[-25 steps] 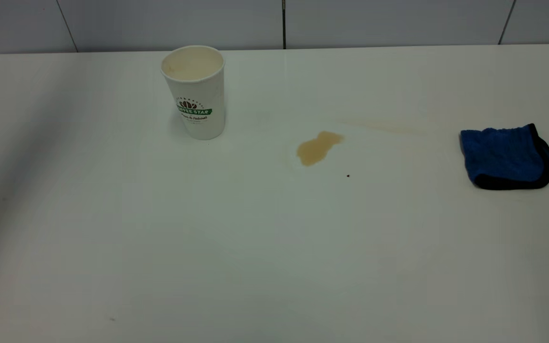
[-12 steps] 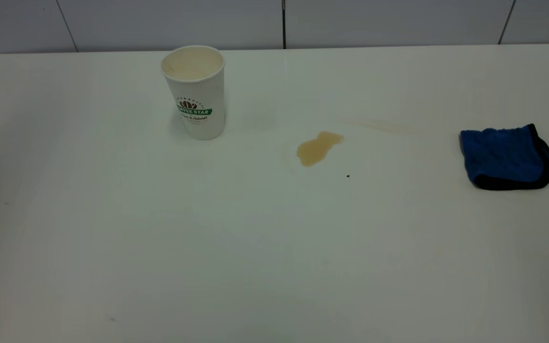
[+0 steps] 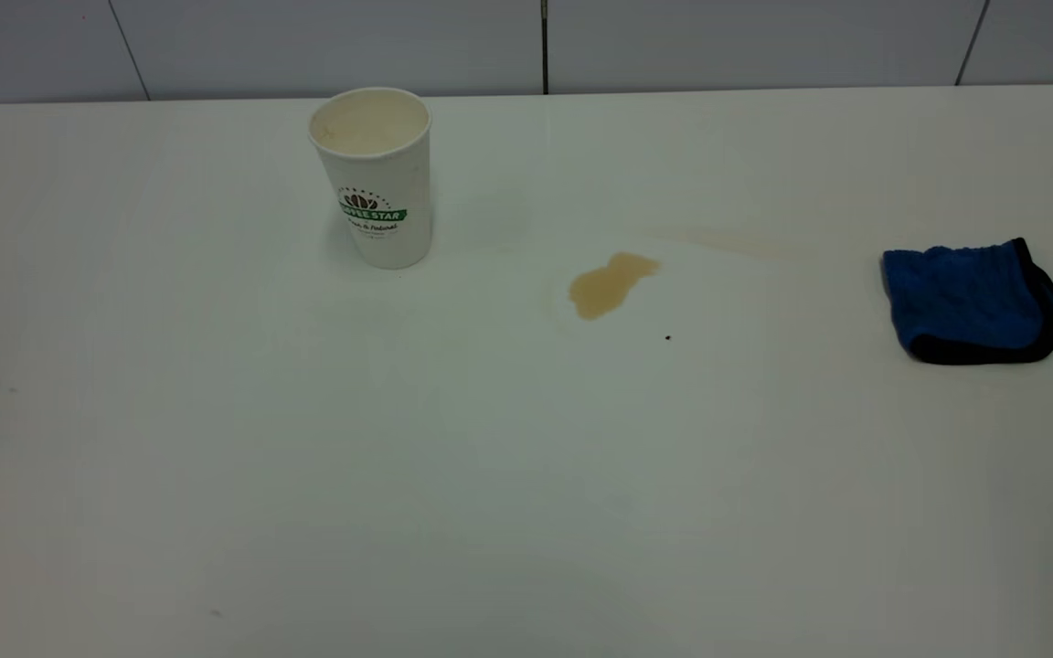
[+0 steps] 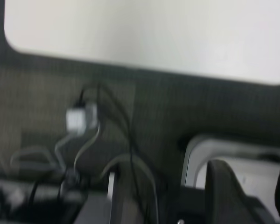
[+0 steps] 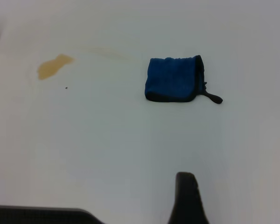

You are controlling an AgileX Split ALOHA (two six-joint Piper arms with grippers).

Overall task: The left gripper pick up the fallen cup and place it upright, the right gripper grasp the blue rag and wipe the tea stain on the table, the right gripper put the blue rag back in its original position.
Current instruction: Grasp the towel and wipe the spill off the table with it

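Neither arm appears in the exterior view. In the left wrist view the left hand (image 4: 245,196) shows only as dark finger shapes, held off the bench (image 3: 526,475) past one of its rounded corners, over a dark floor with cables and a small grey box; whether it is released or clenched cannot be told. In the right wrist view the right hand (image 5: 186,198) shows two dark fingers (image 5: 185,186) above bare bench surface, well apart from the blue rag (image 5: 174,79); it grasps nothing, and it is open. The cup (image 3: 373,175) stands upright near the far edge of the bench, left of centre, logo facing the camera, mouth open upward; the cream inside shows no visible liquid. The tea stain (image 3: 611,283) lies near the middle of the bench, right of the cup and apart from it, with a tiny dark speck (image 3: 668,337) just beside it toward the near edge. The blue rag lies folded near the right edge, black edging and loop tag toward that edge. A faint pale streak (image 3: 737,242) runs between stain and rag. The near half of the bench is open surface.
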